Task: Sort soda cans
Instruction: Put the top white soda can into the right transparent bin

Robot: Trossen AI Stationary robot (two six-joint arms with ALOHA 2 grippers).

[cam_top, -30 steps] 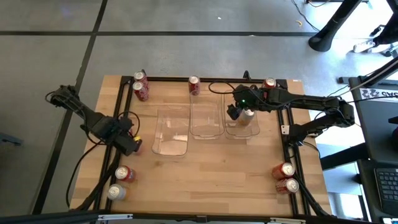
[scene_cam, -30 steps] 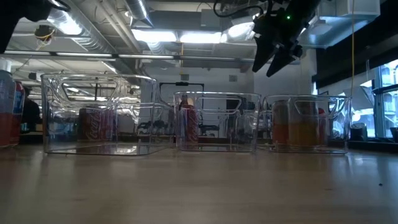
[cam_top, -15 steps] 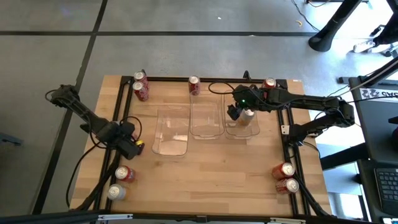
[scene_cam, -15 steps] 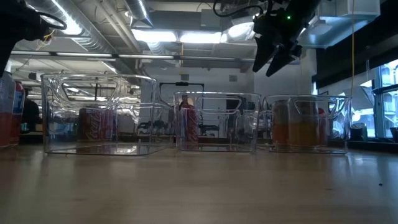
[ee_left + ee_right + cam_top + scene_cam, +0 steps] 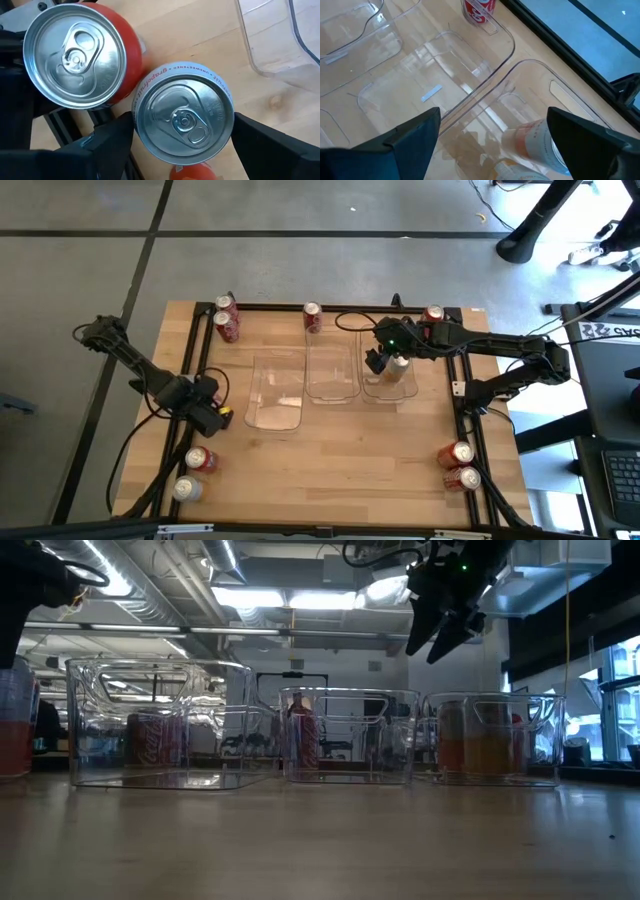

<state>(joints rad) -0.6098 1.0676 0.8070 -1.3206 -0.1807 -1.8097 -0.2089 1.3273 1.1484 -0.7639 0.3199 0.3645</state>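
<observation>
Since 1 second back, only the left arm has shifted: its gripper [image 5: 212,416] has dropped closer to the bench, while the right arm has stayed put. That left gripper now straddles a can [image 5: 183,113] with its fingers [image 5: 265,137] spread wide on either side, touching nothing I can confirm. A red can [image 5: 75,55] stands just beside it. The right gripper [image 5: 378,360] hangs wide open and empty above the right tray [image 5: 390,390], where 1 gold can [image 5: 398,364] already sits. The other cans stand in the open: 2 at the far-left corner, 1 behind the middle tray [image 5: 332,375], 1 at the far-right, 2 near-right, 2 near-left. The left tray [image 5: 275,392] looks empty.

Risk, as I judge it: the 2 cans under the left gripper nearly touch, so a finger coming down could clip the red one and tip or shove it off the edge. Smooth round metal may also slip or twist in a shallow pinch.

Cans are short cylinders with bright silver pull-tab lids. Trays are clear, thin, round-cornered plastic. Bench top is pale wood grain in a black frame.
</observation>
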